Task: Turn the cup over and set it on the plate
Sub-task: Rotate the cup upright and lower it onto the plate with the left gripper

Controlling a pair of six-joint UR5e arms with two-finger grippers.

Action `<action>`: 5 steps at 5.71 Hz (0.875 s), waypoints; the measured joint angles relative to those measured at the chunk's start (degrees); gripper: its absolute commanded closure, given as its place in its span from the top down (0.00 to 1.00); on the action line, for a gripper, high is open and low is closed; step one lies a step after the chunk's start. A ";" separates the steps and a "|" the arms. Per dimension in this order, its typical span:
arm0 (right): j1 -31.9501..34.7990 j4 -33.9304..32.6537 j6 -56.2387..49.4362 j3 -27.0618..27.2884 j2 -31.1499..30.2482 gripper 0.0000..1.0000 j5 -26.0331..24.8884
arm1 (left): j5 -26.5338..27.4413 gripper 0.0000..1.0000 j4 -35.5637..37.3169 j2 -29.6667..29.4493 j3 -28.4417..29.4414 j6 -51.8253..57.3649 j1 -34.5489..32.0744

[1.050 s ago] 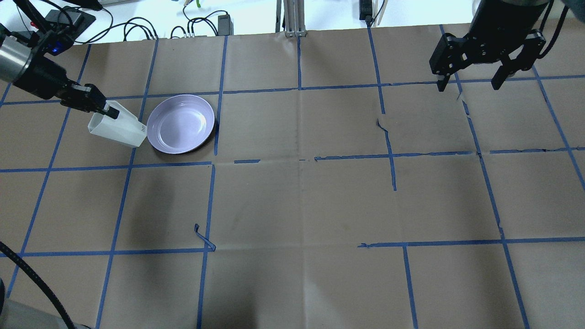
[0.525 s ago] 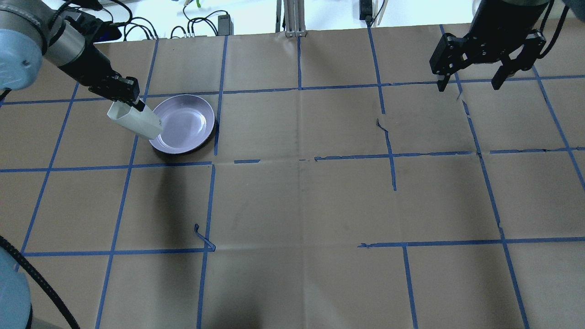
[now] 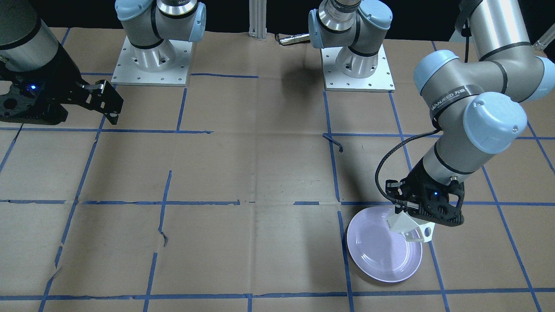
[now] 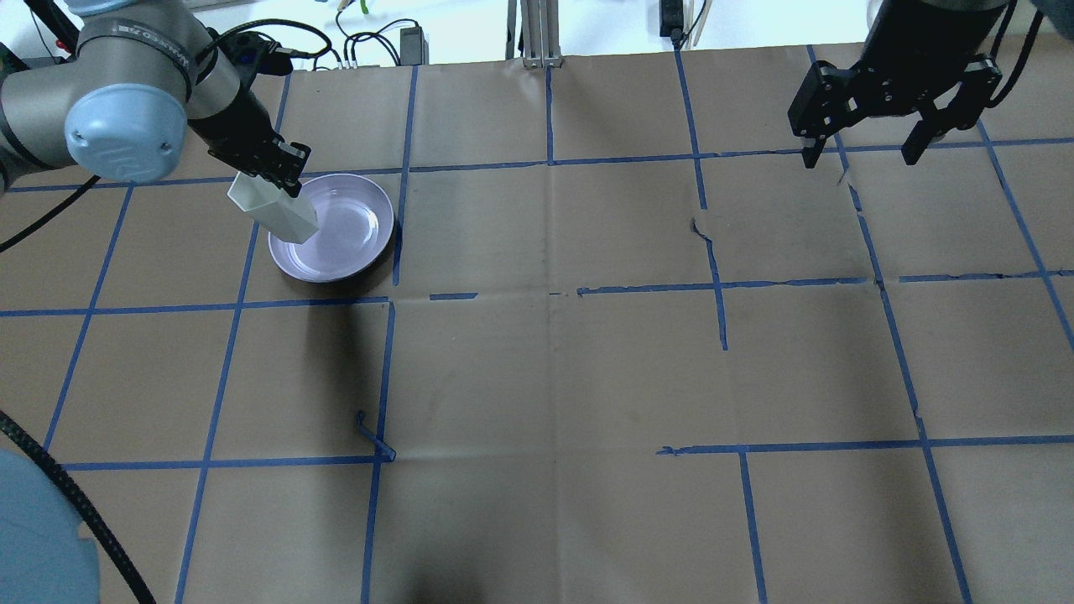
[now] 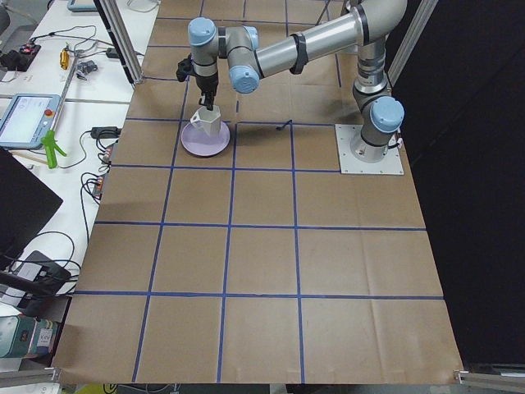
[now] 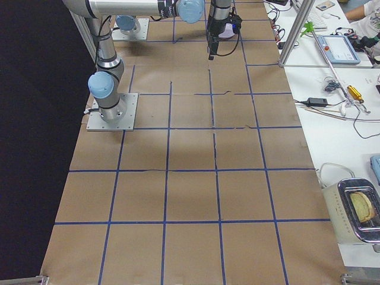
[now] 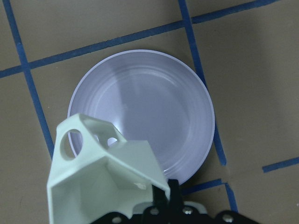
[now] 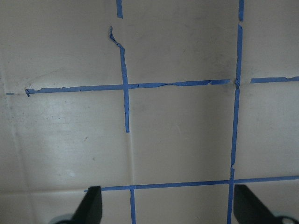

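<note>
The white faceted cup (image 4: 273, 205) hangs tilted in my left gripper (image 4: 281, 168), which is shut on its rim. The narrow base points down over the near-left edge of the lavender plate (image 4: 344, 231). In the left wrist view the cup (image 7: 103, 177) fills the lower left with its angular handle outward, above the plate (image 7: 154, 107). From the front, the cup (image 3: 407, 227) hangs over the plate (image 3: 377, 255) rim below the left gripper (image 3: 427, 210). My right gripper (image 4: 862, 155) is open and empty, far to the right, above the table.
Brown paper with a blue tape grid (image 4: 545, 289) covers the table. A loose curl of tape (image 4: 373, 436) sticks up near the front left. Cables and adapters (image 4: 377, 46) lie beyond the far edge. The right fingers (image 8: 91, 207) frame bare paper.
My left arm has swung right and carried the cup from beside the plate's left side to over its left rim, and the cup has turned more upright. The right arm has not moved.
</note>
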 measured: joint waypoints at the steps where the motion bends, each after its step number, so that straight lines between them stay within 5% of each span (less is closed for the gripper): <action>1: 0.00 0.00 0.00 0.00 0.00 1.00 0.00 | 0.48 0.00 2.66 -0.78 -0.97 -0.02 -0.60; 4: 0.00 0.00 0.00 0.00 0.00 1.00 0.00 | 0.20 0.00 6.85 -4.36 -1.47 0.66 -2.21; 5: 0.00 0.00 0.00 0.00 0.00 1.00 0.00 | 0.34 0.25 7.06 -4.97 -1.68 0.72 -2.69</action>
